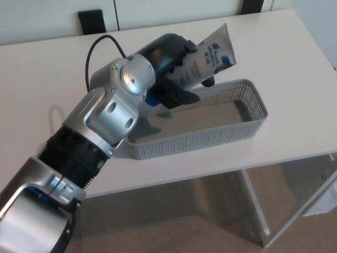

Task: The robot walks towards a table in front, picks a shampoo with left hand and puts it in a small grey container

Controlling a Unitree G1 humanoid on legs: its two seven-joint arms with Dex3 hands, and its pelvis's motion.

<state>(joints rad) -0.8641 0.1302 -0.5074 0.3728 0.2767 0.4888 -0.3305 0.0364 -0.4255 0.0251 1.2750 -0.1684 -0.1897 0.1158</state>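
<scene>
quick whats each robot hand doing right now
left robot hand: shut on the shampoo tube, held over the grey basket
right robot hand: not in view

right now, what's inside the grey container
The visible floor of the grey container is bare; nothing lies on it. Its left end is covered by the left hand, which holds the shampoo tube, so that part cannot be checked.

White shampoo tube aslant over grey container
</scene>
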